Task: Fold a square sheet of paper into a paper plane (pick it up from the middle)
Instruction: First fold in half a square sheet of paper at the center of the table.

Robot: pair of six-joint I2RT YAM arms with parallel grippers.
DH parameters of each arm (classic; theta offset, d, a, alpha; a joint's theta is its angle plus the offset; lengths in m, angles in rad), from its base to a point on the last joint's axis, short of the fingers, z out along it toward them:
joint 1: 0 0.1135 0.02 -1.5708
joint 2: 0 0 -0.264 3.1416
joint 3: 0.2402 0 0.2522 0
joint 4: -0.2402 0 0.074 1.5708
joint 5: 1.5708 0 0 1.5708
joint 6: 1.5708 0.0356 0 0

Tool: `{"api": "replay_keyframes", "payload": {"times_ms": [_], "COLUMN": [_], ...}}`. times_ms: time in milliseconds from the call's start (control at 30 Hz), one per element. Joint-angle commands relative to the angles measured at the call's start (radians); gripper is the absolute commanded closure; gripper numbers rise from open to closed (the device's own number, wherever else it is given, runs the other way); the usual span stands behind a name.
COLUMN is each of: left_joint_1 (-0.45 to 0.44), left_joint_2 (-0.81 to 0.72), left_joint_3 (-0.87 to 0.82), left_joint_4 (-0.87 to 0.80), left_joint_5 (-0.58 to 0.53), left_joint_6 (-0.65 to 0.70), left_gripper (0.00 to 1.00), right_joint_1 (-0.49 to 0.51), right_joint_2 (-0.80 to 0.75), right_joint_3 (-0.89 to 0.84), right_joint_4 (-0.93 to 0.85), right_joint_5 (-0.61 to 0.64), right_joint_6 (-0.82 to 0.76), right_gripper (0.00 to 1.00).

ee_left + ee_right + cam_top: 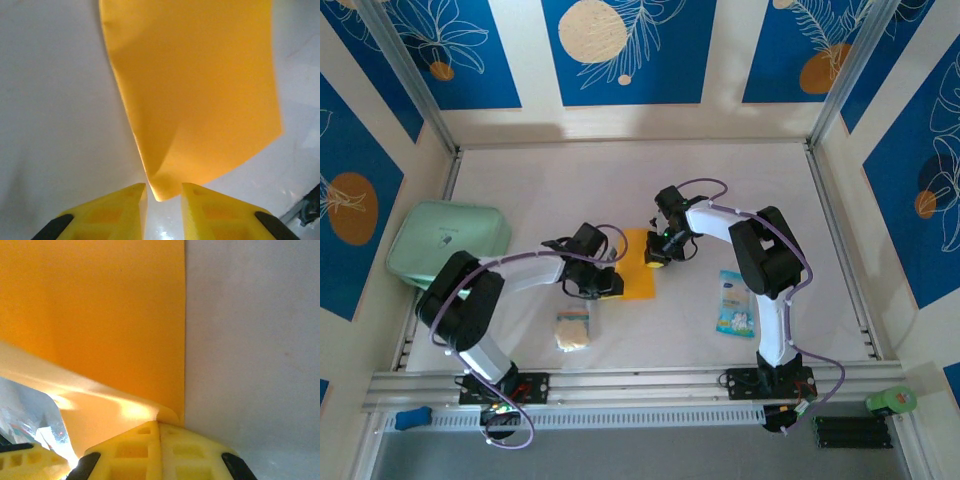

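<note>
The square sheet of paper [638, 268], orange-yellow, lies mid-table between both grippers. My left gripper [612, 283] sits at its near-left corner. In the left wrist view that corner [161, 190] reaches into the gap between my left gripper's [164, 194] yellow fingers [120, 210], which stand apart; a soft crease runs up from the corner. My right gripper [656, 258] is at the sheet's right side. In the right wrist view my right gripper [159, 424] has its fingers pressed together on the middle of the sheet's right edge, which curls up off the flat paper [110, 315].
A pale green case [448, 243] lies at the far left. A beige spongy square [573, 328] sits near my left arm and a blue-white packet [732, 303] beside my right arm. White table [620, 180] stretches behind the sheet.
</note>
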Motion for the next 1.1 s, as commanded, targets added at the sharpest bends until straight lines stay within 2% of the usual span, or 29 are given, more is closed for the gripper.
{"api": "replay_keyframes", "payload": {"times_ms": [0, 100, 433, 667, 767, 933, 1067], "left_joint_1": [-0.003, -0.008, -0.027, -0.023, -0.013, 0.004, 0.011], "left_joint_2": [-0.032, 0.007, 0.097, 0.05, -0.015, -0.108, -0.074], "left_joint_3": [0.007, 0.012, -0.043, -0.148, -0.141, -0.045, 0.031], "left_joint_4": [0.073, 0.128, 0.07, -0.091, -0.119, -0.052, 0.054], "left_joint_5": [0.054, 0.056, 0.014, -0.063, -0.055, -0.013, -0.045], "left_joint_6": [-0.053, -0.086, -0.067, 0.015, 0.033, 0.016, -0.013], "left_gripper": [0.75, 0.75, 0.76, 0.78, 0.78, 0.77, 0.76], "right_joint_1": [0.003, 0.004, 0.004, 0.005, 0.004, 0.007, 0.021], "right_joint_2": [0.17, 0.174, 0.179, 0.181, 0.181, 0.163, 0.141], "right_joint_3": [-0.089, -0.088, -0.088, -0.092, -0.094, -0.09, -0.077], "right_joint_4": [-0.072, -0.072, -0.073, -0.071, -0.073, -0.077, -0.078], "right_joint_5": [0.296, 0.295, 0.299, 0.302, 0.305, 0.301, 0.275], "right_joint_6": [-0.012, -0.012, -0.011, -0.014, -0.02, -0.054, -0.12], "right_gripper": [0.96, 0.96, 0.96, 0.96, 0.96, 0.96, 0.96]}}
